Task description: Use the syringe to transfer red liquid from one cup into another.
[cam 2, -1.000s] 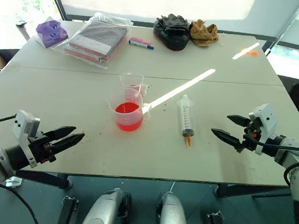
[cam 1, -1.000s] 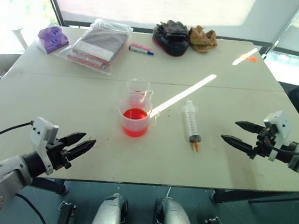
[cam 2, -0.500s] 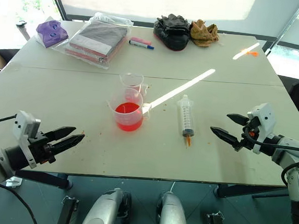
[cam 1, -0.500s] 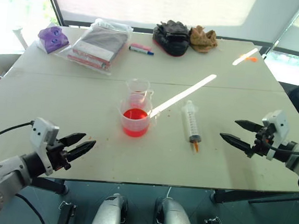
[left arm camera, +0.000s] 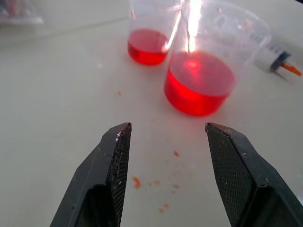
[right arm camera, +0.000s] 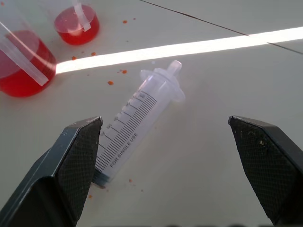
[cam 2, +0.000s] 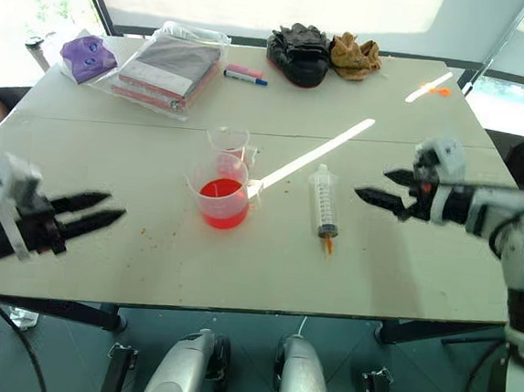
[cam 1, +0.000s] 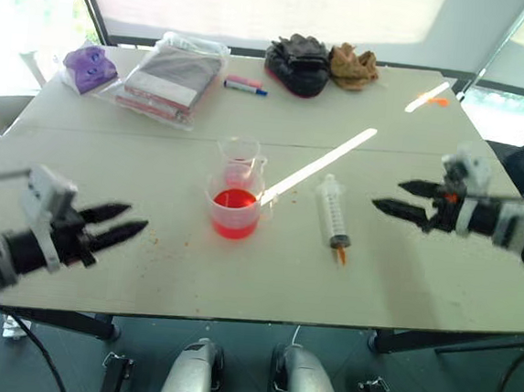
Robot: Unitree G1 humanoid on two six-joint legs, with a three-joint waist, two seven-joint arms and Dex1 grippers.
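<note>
just left of the spread right end effector (cam 1: pixel 401 196) lies the syringe (cam 1: pixel 332 213), untouched

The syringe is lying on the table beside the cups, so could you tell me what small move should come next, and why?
Probably the right hand should drop down over the syringe barrel. The syringe lies flat and untouched, its orange tip toward the robot, and that hand hangs open just to its right, nearer than the left hand.

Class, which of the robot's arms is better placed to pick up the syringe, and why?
Probably the right. The right gripper hangs open just beside the syringe; the left gripper sits to the left of the larger beaker.
</note>
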